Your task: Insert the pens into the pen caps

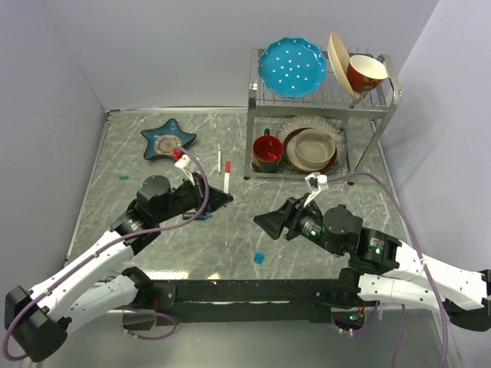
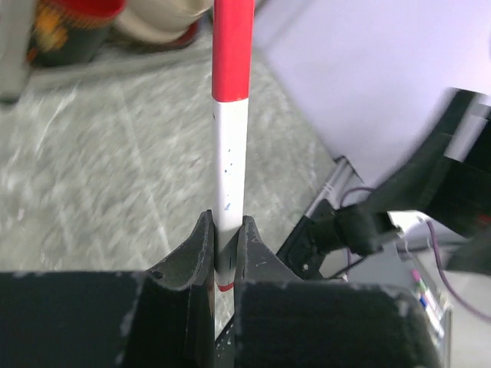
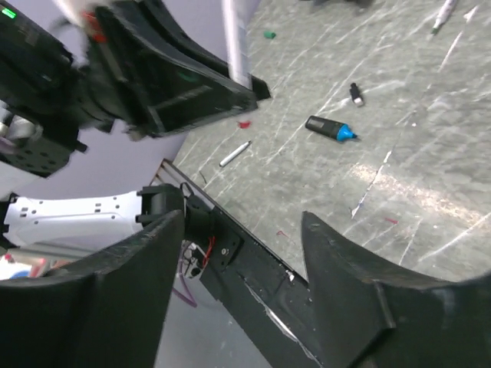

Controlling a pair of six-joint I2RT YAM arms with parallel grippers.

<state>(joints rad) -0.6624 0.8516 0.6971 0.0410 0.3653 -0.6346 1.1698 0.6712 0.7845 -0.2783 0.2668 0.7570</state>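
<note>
Left gripper (image 2: pixel 225 234): fingers (image 2: pixel 198 249) pinched tight on the slim white plastic pen with a red end (image 2: pixel 229 153), gripped low, the long shaft jutting ahead. Right gripper (image 3: pixel 242 228) gapes wide, nothing in it. A tiny bright blue tube cap (image 1: pixel 259 257) lies on the grey marbled table (image 1: pixel 192 249), near that open gripper. My read: the red cap is already on, so set the pen down on the table.
</note>
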